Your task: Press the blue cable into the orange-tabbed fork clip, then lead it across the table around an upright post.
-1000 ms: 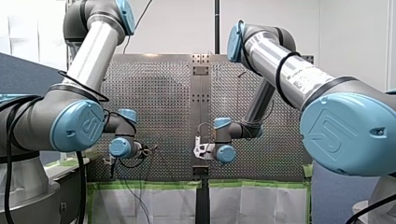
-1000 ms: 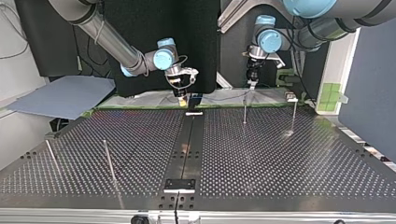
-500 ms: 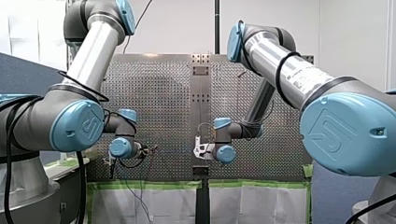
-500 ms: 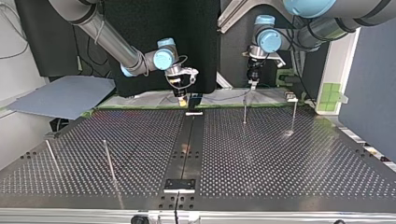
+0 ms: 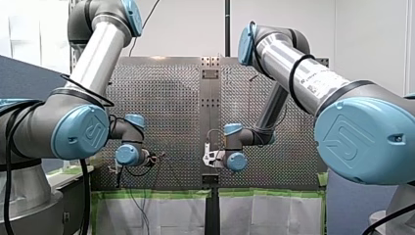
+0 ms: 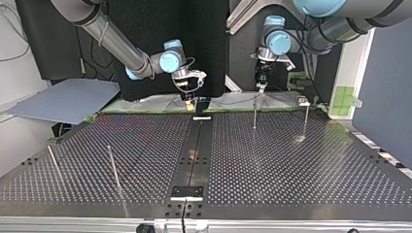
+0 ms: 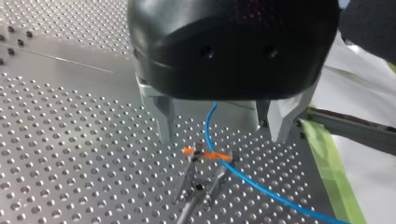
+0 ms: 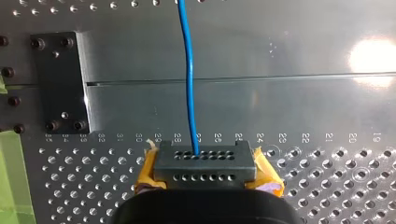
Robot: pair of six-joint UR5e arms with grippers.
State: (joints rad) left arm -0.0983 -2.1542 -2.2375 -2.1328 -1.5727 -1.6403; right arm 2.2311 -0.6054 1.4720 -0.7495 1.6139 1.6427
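While the blue cable is held by the right claw, whose yellow pads grip the dark, hole-dotted block at the cable's end, a further stretch of it is laid across the orange-tabbed fork clip. That clip is bolted to the counter directly under the left claw. The left claw's two metal fingers are spread wide, one on each side of the cable, and nothing is gripped between them. In the top view this claw is seen at the counter's far edge, right of the middle, with the right claw to its left. Whether the cable is fully seated between the prongs cannot be told; it is seen at the height of the orange tabs. If it is pressed off-centre, the thin, smooth, springy cable could be rolled off the tabs instead of being forced down. If it is drawn taut too soon from the right claw's side, it could be lifted out of the clip. The prongs could also be struck by a finger lowered askew. The nearest upright post is a slim, shiny rod that could easily be missed or slid over by the cable. The counter is made of dull metal, evenly perforated.
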